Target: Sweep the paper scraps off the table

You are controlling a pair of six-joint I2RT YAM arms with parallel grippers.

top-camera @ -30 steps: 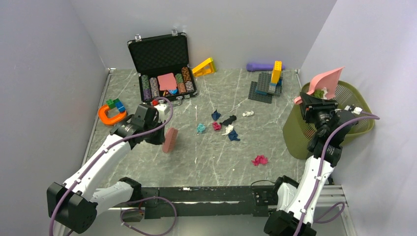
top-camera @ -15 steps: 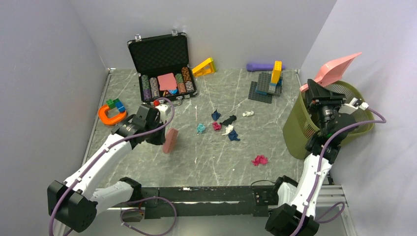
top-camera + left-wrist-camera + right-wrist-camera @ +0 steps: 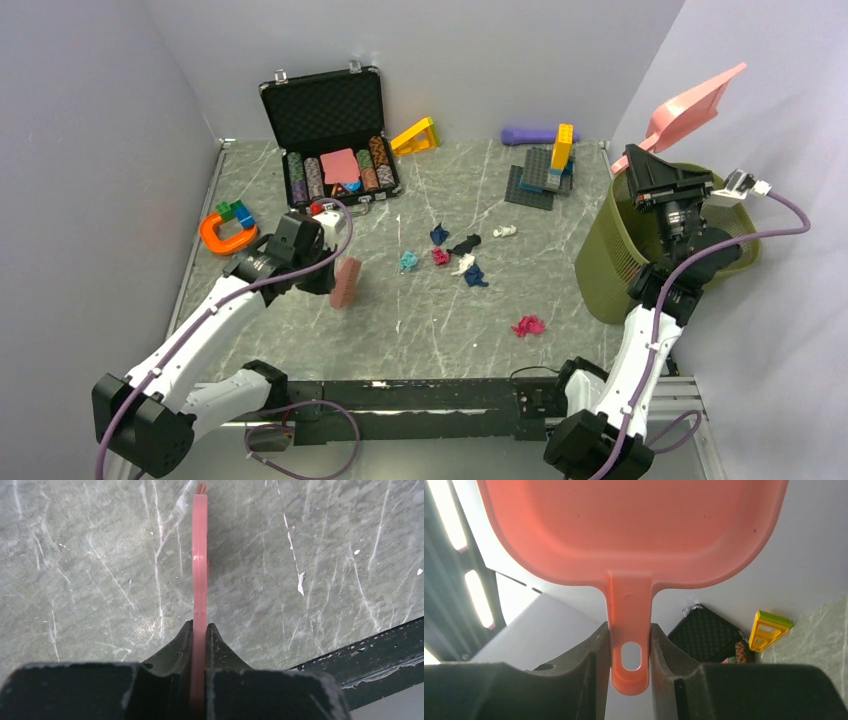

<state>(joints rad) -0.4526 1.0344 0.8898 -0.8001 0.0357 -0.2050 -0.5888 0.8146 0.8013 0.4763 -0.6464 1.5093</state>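
Observation:
Several paper scraps (image 3: 452, 256) lie in a loose cluster mid-table, with a magenta one (image 3: 528, 325) apart nearer the front. My left gripper (image 3: 325, 272) is shut on a pink brush (image 3: 345, 283), seen edge-on in the left wrist view (image 3: 199, 555), held above the table (image 3: 400, 320) left of the cluster. My right gripper (image 3: 640, 165) is shut on the handle of a pink dustpan (image 3: 688, 108), raised and tilted up over the green bin (image 3: 620, 250); in the right wrist view the pan (image 3: 629, 525) looks empty.
An open black case (image 3: 330, 125) with poker chips stands at the back left. A yellow wedge (image 3: 415, 136), a purple cylinder (image 3: 530, 135) and brick builds on grey plates (image 3: 545, 175) sit at the back. An orange horseshoe piece (image 3: 225, 235) with bricks lies far left.
My right arm has swung the dustpan higher over the bin, and the scraps seen in it a second ago are gone. The left arm and brush have barely moved.

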